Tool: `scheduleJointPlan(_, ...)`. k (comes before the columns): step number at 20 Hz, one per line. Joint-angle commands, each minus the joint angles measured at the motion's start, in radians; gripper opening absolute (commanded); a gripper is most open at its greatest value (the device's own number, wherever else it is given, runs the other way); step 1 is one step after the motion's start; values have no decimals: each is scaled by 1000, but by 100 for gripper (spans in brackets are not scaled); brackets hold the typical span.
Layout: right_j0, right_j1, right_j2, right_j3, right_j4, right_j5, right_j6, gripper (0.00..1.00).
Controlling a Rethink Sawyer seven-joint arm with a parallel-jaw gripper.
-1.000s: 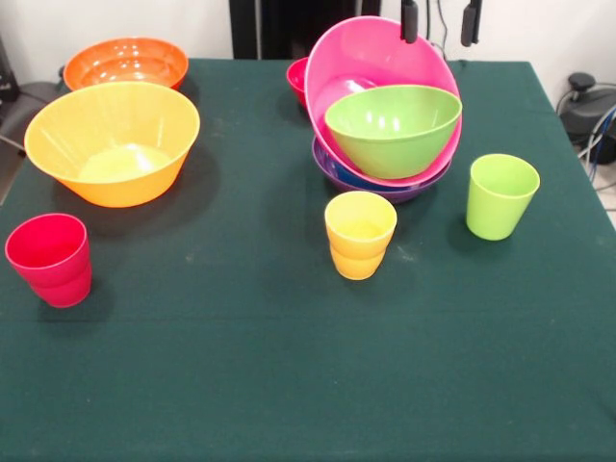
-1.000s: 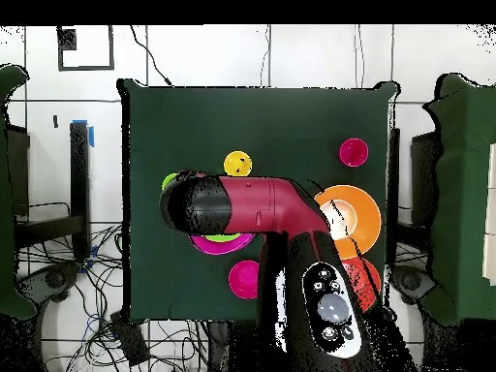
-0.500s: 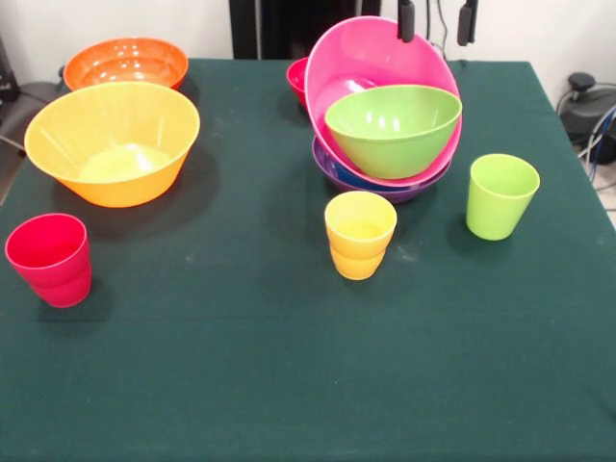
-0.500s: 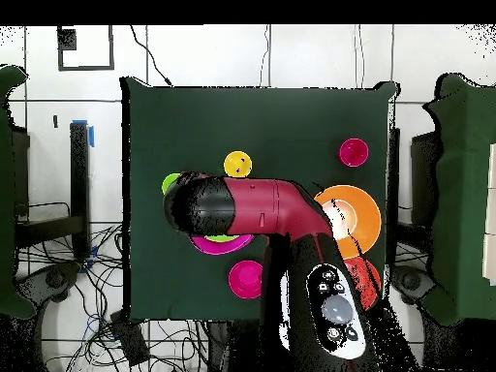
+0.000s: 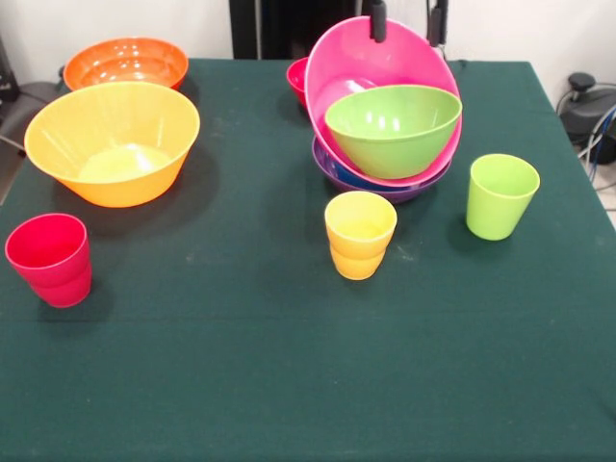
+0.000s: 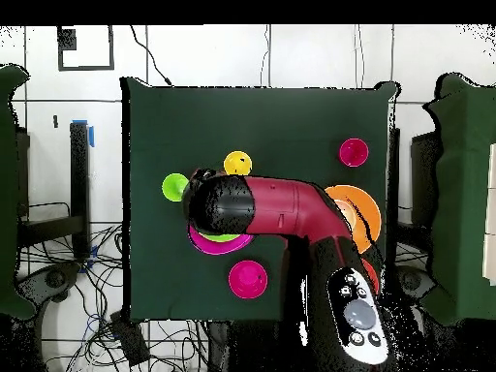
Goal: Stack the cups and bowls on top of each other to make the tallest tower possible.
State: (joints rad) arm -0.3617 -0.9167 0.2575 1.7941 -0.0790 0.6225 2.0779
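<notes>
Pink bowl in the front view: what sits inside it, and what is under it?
The lime green bowl rests inside the tilted pink bowl. Under it lies the purple bowl, with a blue rim showing between them. How far that blue piece extends is covered.

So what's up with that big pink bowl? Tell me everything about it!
The big pink bowl is round, glossy and looks like plastic. It is not sitting flat: it leans steeply, its open side facing the front view's camera. It rests in the purple bowl beneath it, and a lime green bowl sits inside its lower part. A small red bowl peeks out behind its left edge. The gripper hangs open just above its top rim, not touching anything.
</notes>
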Motion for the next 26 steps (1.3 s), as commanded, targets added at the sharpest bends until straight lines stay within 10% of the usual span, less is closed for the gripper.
scheduleJointPlan(1, -49, -29, 56, 58, 25, 60, -31, 100)
scheduleJointPlan(26, -269, -31, 186, -7, -24, 223, -205, 100)
